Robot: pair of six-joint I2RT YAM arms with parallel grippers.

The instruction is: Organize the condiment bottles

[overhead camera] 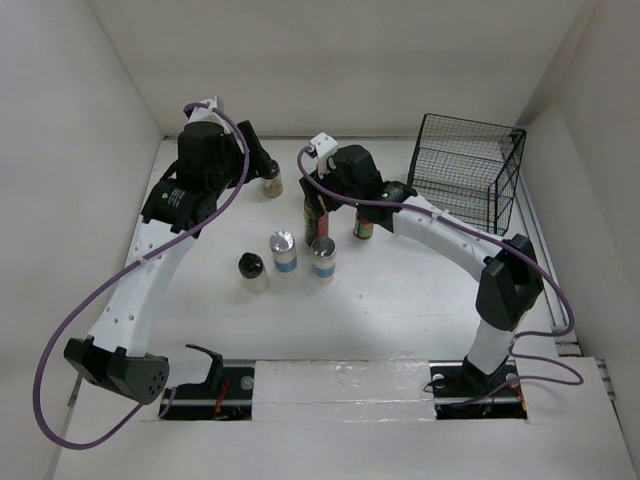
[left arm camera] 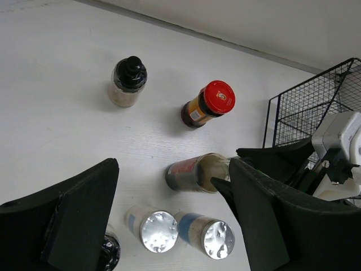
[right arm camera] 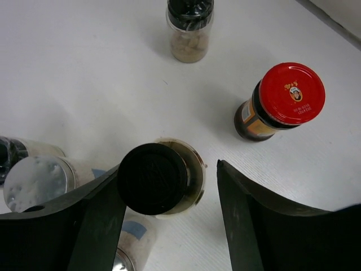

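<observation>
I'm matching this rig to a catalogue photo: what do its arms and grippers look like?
Left arm and right arm: white links, black joint housings, a purple cable alongside. Left gripper and right gripper: two broad matte-black fingers each. A white block tops the right wrist.

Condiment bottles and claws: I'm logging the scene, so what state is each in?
left claw: open, holding nothing
right claw: open, straddling sauce bottle
sauce bottle: upright, capped
red-lidded jar: upright, closed
silver-capped shakers: upright, capped
black-capped jars: upright, capped
</observation>
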